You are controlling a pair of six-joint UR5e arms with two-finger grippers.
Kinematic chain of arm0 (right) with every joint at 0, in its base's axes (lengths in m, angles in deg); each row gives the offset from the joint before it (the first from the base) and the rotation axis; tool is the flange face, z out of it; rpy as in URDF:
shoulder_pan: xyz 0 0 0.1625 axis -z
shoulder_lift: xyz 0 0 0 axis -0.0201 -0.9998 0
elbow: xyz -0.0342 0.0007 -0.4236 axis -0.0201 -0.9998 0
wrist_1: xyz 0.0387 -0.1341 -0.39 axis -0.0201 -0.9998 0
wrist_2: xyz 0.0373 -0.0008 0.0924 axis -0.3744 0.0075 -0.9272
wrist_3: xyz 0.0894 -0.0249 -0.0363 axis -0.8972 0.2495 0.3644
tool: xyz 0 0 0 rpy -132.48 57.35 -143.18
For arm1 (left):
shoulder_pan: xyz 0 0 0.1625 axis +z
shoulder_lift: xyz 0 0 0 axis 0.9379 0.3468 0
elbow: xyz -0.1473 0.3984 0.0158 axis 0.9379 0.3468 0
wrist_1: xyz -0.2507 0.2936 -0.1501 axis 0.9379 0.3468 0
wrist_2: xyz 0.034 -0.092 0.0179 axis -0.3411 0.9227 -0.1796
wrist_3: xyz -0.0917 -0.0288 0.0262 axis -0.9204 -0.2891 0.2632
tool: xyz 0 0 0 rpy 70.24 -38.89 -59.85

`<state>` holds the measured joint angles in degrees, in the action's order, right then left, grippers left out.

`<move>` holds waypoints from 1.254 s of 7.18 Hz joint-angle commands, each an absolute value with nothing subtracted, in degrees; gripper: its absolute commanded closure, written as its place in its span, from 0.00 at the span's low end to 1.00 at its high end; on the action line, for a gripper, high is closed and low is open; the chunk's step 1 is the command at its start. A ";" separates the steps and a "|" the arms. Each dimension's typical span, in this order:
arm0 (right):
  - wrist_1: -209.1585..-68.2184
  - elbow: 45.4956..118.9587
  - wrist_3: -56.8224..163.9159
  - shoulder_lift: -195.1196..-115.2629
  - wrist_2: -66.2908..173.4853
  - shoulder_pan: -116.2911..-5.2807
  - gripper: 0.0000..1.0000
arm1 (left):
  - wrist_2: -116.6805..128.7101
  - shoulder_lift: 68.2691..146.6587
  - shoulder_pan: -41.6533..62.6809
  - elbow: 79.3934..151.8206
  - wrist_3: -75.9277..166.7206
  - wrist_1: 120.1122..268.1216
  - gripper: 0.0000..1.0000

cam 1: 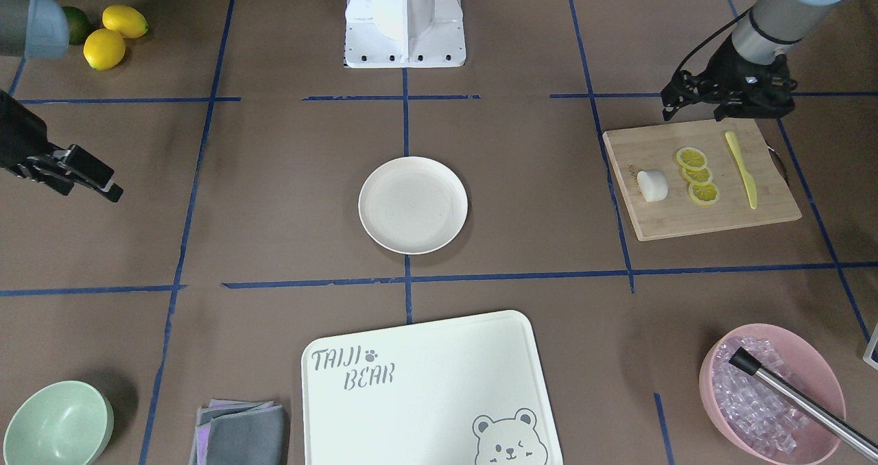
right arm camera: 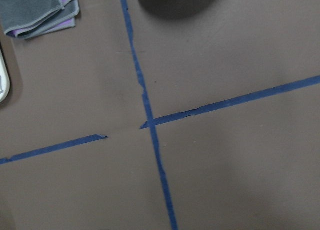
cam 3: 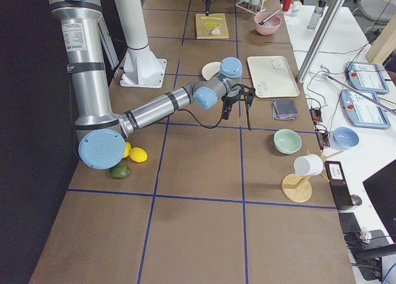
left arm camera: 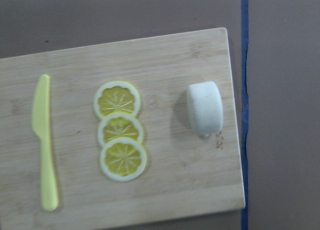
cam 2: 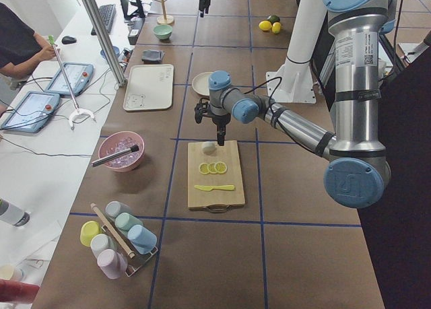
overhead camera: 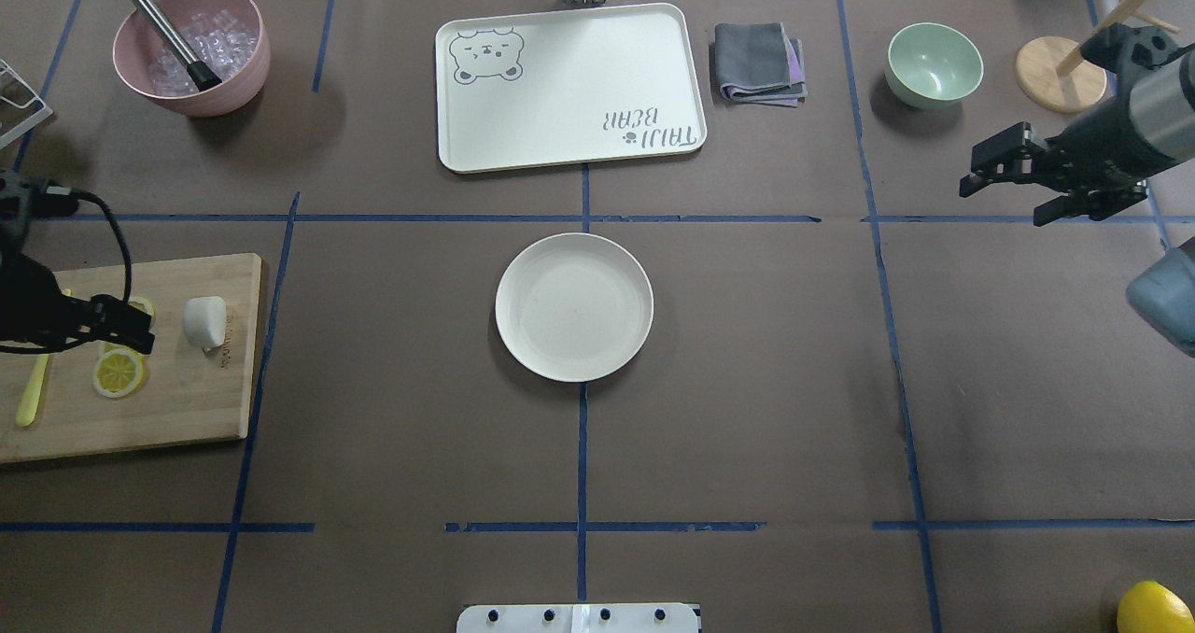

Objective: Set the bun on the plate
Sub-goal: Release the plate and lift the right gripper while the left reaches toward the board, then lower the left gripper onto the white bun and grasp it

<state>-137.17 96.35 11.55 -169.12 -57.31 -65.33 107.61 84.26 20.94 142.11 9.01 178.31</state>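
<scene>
Closest to where I stand is a white rectangular tray point(cam 1: 425, 383), smooth, with rounded corners, a cartoon bear face and grey lettering printed on it. At its 9 o'clock lies a folded stack of grey and lilac cloths point(cam 1: 240, 432), soft and matte. Further that way sits a mint-green bowl point(cam 1: 58, 424), round and plain. At the tray's 3 o'clock a pink bowl point(cam 1: 816, 355) holds clear, glassy ice-like cubes. A brushed metal rod point(cam 1: 796, 400) with a black tip leans into it.

Past the tray, at its 12 o'clock, the plate point(cam 1: 413, 205) lies bare at the middle of the brown table. It is round, shallow and cream-white, with a low raised rim. Blue tape lines cross the paper-like covering around it.

At the plate's 3 o'clock, well apart from it, is a pale bamboo cutting board point(cam 1: 713, 218) with visible grain. The bun point(cam 1: 652, 185) lies on this board on its side, a small white rounded cylinder with a chalky, marshmallow look. Just at its 3 o'clock three lemon slices point(cam 1: 697, 175) overlap in a row. Beyond them lies a slim yellow plastic knife point(cam 1: 741, 170).

The left gripper point(cam 1: 691, 112) hangs over the board's far edge, its black fingers spread and holding nothing. Across the table, at the plate's 9 o'clock, the right gripper point(overhead camera: 999, 203) hovers with its fingers likewise parted and empty.

Farthest off, at the plate's 12 o'clock, stands the robot's white pedestal point(cam 1: 405, 19). Two glossy yellow lemons point(cam 1: 113, 34) and a green lime point(cam 1: 77, 25) sit at 10 o'clock.
</scene>
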 commanded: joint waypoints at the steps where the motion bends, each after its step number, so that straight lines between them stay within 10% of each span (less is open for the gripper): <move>1: -140.94 96.20 25.08 -172.73 -59.69 -71.53 0.00 | 104.03 90.75 23.30 132.08 4.49 183.57 0.00; 9: -141.57 96.02 31.29 -175.21 -59.87 -72.43 0.00 | 103.57 92.62 24.62 124.92 3.17 188.84 0.01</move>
